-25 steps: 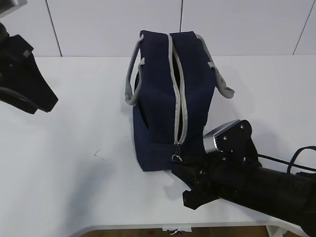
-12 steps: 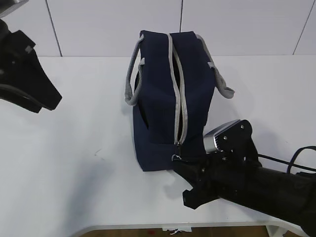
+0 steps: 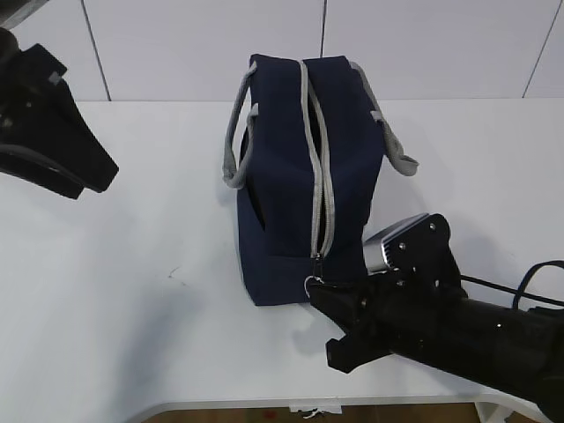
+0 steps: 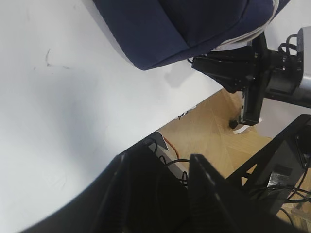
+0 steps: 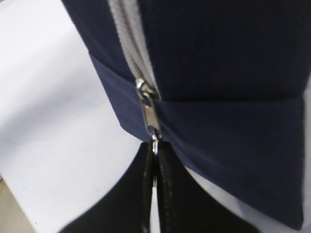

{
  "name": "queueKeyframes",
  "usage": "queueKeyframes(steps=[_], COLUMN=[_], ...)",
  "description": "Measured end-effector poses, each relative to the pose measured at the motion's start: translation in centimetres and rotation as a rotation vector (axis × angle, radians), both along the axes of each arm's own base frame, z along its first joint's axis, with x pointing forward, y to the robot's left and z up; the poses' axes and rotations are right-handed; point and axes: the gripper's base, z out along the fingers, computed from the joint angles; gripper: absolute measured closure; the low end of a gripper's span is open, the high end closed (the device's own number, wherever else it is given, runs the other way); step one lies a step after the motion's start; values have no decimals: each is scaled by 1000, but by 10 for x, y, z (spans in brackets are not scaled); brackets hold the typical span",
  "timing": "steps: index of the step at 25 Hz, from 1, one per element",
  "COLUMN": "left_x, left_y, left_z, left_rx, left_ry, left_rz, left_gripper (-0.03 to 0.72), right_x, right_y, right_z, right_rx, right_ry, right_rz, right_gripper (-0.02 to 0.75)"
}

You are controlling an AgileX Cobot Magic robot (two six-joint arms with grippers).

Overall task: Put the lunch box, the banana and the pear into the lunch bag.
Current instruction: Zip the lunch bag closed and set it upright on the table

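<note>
White tabletop [image 3: 132, 308], smooth and matte, with a small dark scuff [image 3: 176, 273] left of centre and a rounded cut-out along the near edge. Pale panelled wall [image 3: 423, 44] behind, split by thin vertical seams. Wood-toned floor [image 4: 214, 126] under the table, seen from the left wrist view, with loose cables and black frame parts. Navy lunch bag [image 3: 282, 185] standing in the middle of the table, grey zipper [image 3: 322, 189] running along its top toward the near end, grey webbing handles [image 3: 233, 141] drooping on both sides. Right gripper [image 5: 154, 160] low at the near end of the bag, black fingers pressed together on the ring pull [image 5: 154, 143] hanging below the metal slider [image 5: 148, 109]. Left gripper [image 4: 187, 170] raised at the far left, well apart from the bag, fingers a narrow gap apart, holding nothing
</note>
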Motion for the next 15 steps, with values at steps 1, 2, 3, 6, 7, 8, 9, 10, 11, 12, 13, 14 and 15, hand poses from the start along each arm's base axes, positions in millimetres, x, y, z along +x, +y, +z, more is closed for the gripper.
queueKeyframes(steps=[1,2,3,6,7,8,9,10,11,12,13,14,15], left_x=[0,0,0,0,0,0,0,0,0,0,0,0,0], left_y=[0,0,0,0,0,0,0,0,0,0,0,0,0], left_z=[0,0,0,0,0,0,0,0,0,0,0,0,0], left_rx=[-1,-2,-2,-2,-2,-2,-2,-2,-2,-2,-2,-2,-2], left_ry=[0,1,1,1,1,1,1,1,1,1,1,1,1], left_rz=[0,0,0,0,0,0,0,0,0,0,0,0,0], left_gripper=[381,381,381,381,381,381,381,381,381,381,381,381,381], right_x=[0,0,0,-1,-1,-2,-2,-3,-4,-4,-5,-6,-7], right_y=[0,0,0,-2,-2,-3,-4,-5,-5,-6,-7,-8,-9], right_z=[0,2,4,12,14,17,20,24,27,30,35,38,43], right_rx=[1,1,6,2,-1,-11,-18,-21,-22,-25,-18,-18,-16], right_ry=[2,3,1,-9,-10,-8,-7,-10,-8,-5,-10,-11,-15], right_rz=[-1,-4,-6,-10,-12,-15,-18,-21,-26,-31,-37,-40,-45], right_gripper=[737,737,737,737,737,737,737,737,737,737,737,737,737])
